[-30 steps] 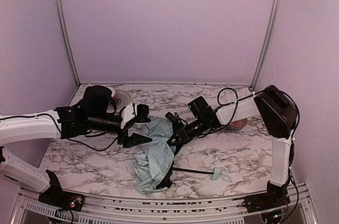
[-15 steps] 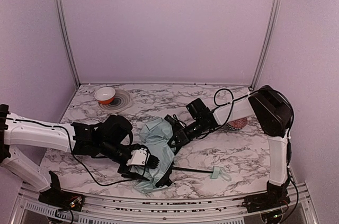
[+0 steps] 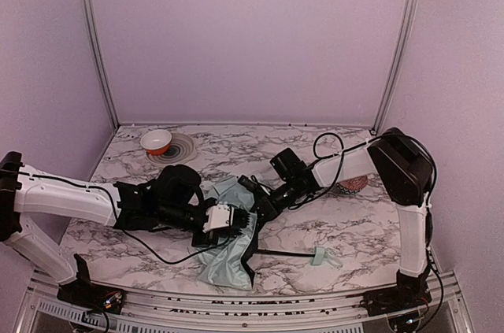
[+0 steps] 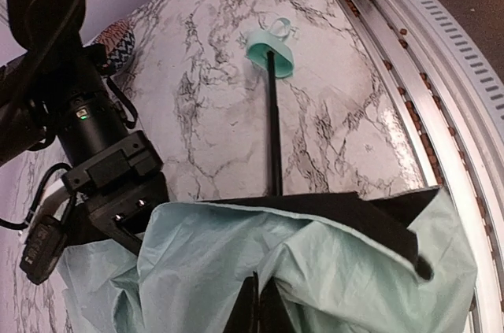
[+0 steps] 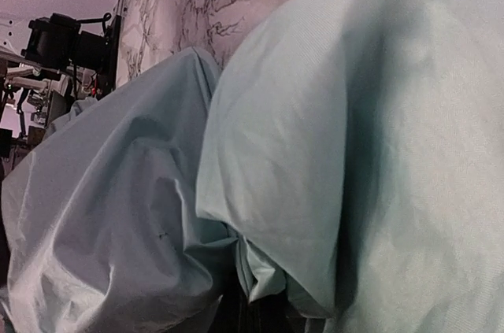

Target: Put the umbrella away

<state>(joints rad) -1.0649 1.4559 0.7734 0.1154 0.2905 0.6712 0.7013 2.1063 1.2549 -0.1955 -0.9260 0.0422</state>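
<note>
left gripper (image 3: pixel 242 221) pinching mint umbrella (image 3: pixel 224 270), right gripper (image 3: pixel 255 208) pressed into its canopy

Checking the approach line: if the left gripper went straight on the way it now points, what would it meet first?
The pale mint-green fabric umbrella canopy. The left gripper sits right at its folds, apparently touching, though depth is unclear. Beyond the fabric lies the slim black shaft.

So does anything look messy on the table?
Yes. The umbrella lies in a crumpled heap near the front edge, its green cloth bunched up, not wrapped neatly, with its thin black stick and little handle poking out sideways.
</note>
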